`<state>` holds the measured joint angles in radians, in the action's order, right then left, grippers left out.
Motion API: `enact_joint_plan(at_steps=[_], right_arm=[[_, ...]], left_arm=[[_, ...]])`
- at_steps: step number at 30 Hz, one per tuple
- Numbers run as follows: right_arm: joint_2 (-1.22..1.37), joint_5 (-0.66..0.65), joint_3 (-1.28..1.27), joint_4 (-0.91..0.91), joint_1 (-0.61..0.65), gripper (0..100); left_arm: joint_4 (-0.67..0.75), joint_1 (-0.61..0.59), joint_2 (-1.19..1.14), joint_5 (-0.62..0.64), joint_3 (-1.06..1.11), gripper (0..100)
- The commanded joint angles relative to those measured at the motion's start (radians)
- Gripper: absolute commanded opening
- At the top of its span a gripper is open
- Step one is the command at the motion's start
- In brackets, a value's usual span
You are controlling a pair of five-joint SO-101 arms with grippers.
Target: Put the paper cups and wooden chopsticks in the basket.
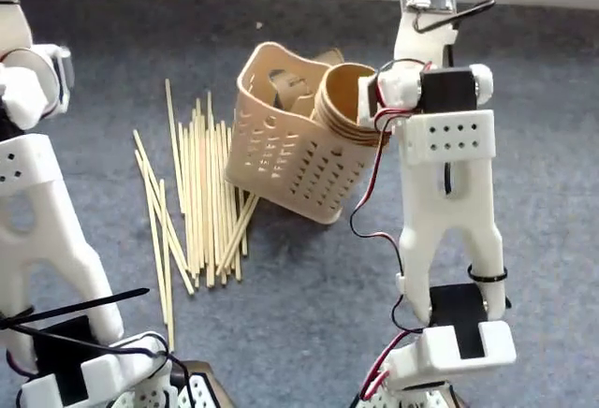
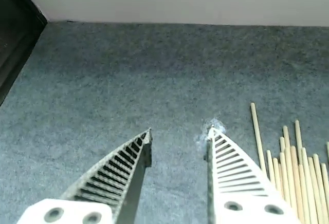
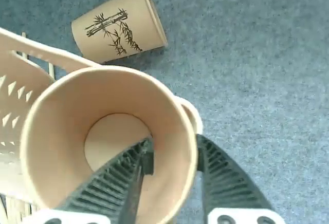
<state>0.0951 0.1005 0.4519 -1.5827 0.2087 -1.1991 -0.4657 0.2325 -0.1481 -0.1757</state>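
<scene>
L gripper is seen w/ fingers apart over carpet, nothing held; chopsticks are spread just beside, next to tilted basket. R gripper is clamped on wall of nested paper cups (one finger inside, one outside), held at basket rim. Single cup is seen lying on its side beyond.

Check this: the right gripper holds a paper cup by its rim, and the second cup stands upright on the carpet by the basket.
One thing is wrong. The right gripper holds a paper cup by its rim, but the second cup lies on its side on the carpet by the basket, not upright. The right wrist view shows it.
</scene>
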Motion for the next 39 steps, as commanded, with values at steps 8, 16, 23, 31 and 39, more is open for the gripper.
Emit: enact_joint_plan(at_steps=[8,16,23,31,39], right_arm=[[-0.153,0.003,0.051,-0.073,0.068,26.7],[-0.371,0.003,0.048,-0.094,0.048,26.7],[-0.357,0.009,0.016,-0.067,0.047,26.7],[-0.249,0.012,0.015,0.064,0.045,26.7],[-0.136,0.012,0.013,-0.019,0.041,26.7]], left_arm=[[-0.071,0.064,0.033,0.009,-0.016,18],[-0.221,0.209,0.027,0.008,-0.085,18],[-0.307,0.318,0.025,0.011,-0.163,18],[-0.304,0.147,0.027,-0.012,-0.136,18],[-0.181,-0.133,0.025,-0.072,-0.035,18]])
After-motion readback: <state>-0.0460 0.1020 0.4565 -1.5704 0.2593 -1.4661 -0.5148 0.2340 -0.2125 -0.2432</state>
